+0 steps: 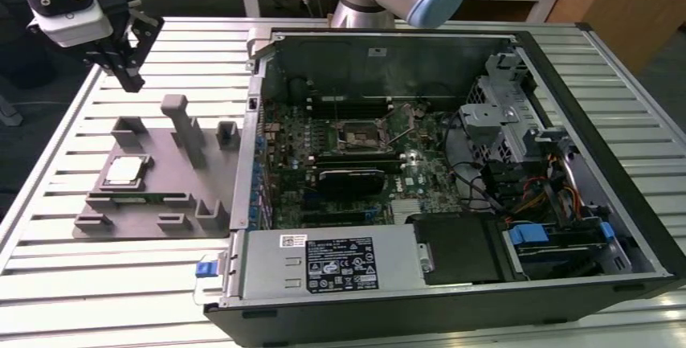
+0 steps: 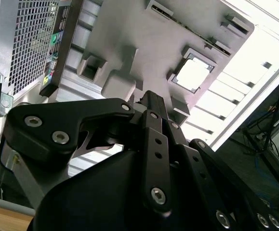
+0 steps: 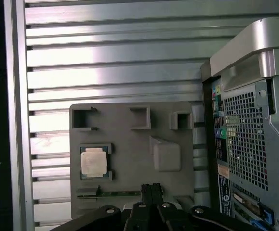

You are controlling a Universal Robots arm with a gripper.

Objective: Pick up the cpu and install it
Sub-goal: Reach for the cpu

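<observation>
Slatted tabling (image 1: 108, 284) is seen in the exterior view; one cpu (image 1: 125, 169) is seated in one grey tray (image 1: 161, 183) at the exterior view's left; one gripper (image 1: 131, 83), closed and empty, is held over the tray's far edge; in the second wrist view the cpu (image 2: 193, 74) is seen untouched; in the first wrist view the approach to the cpu (image 3: 93, 161) is judged in hand, an opened grip being needed.

Open air over cpu (image 1: 125, 170); tall tray posts (image 1: 185, 131) nr it, PC case (image 1: 407, 67) beyond
</observation>
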